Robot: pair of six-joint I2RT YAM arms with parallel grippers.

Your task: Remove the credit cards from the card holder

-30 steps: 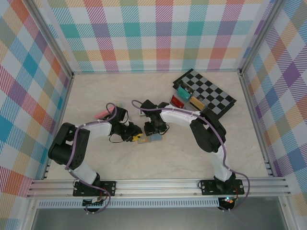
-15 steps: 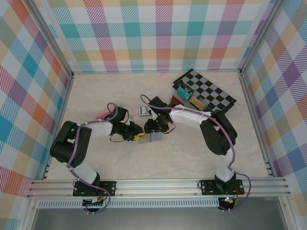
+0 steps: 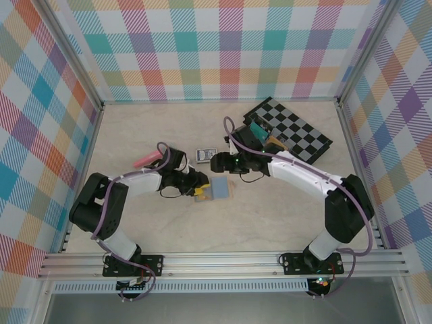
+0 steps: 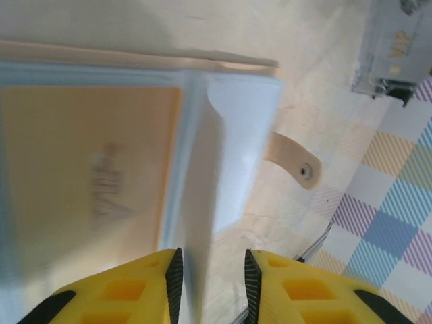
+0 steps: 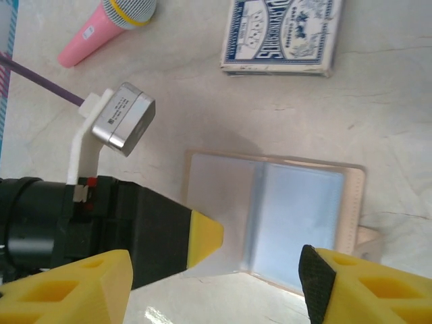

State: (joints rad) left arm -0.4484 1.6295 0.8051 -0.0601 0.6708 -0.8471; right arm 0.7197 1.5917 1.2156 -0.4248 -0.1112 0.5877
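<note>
The tan card holder [image 3: 219,190] lies open on the table, blue-grey lining up [image 5: 297,216], its tab [image 4: 293,158] sticking out at one side. A yellow credit card [image 4: 88,196] sits inside a clear sleeve on one half. The red card is hidden. My left gripper [image 4: 212,260] is open at the holder's edge [image 3: 198,185], with a raised clear sleeve leaf standing between its fingers, against the left pad. My right gripper [image 5: 216,270] hangs wide open just above and behind the holder [image 3: 217,164], holding nothing.
A dark blue playing-card pack [image 3: 206,155] lies just behind the holder. A pink toy microphone [image 3: 145,160] lies to the left. A chessboard [image 3: 297,131] and a clear rack of coloured cards [image 3: 260,131] stand at the back right.
My right gripper has lifted off the holder and moved slightly toward the back, uncovering the playing-card pack. My left gripper has edged right, onto the holder.
</note>
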